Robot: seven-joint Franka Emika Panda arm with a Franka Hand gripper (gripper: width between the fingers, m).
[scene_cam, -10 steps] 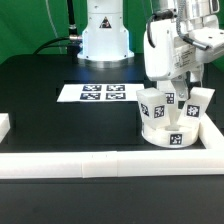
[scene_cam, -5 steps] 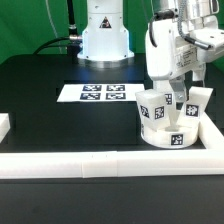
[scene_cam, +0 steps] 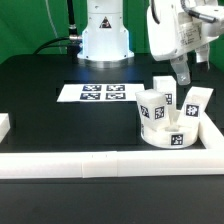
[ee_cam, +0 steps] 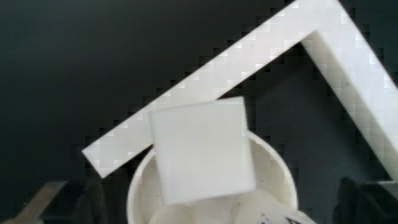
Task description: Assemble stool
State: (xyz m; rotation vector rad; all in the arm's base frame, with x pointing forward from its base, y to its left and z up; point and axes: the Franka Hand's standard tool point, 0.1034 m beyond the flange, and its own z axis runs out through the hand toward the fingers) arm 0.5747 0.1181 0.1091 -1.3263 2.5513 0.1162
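The white round seat [scene_cam: 168,136] lies on the black table by the rail's corner at the exterior view's right. Three white tagged legs stand upright in it: one at the near left [scene_cam: 151,106], one behind [scene_cam: 165,92], one at the right [scene_cam: 196,104]. My gripper [scene_cam: 183,72] hangs above and a little behind the legs, open and empty, touching none of them. In the wrist view a leg's flat top [ee_cam: 199,150] and the seat's rim [ee_cam: 276,172] lie below my gripper [ee_cam: 205,205], with the dark fingers [ee_cam: 45,200] spread wide apart.
A long white rail [scene_cam: 100,163] runs along the table's front and turns back at the right [scene_cam: 214,136]; its corner shows in the wrist view [ee_cam: 267,60]. The marker board [scene_cam: 100,92] lies mid-table. The robot's base [scene_cam: 105,35] stands behind. A small white block [scene_cam: 4,125] sits at the left edge.
My gripper has risen from among the legs' tops and drawn up and back; the legs stay standing in the seat.
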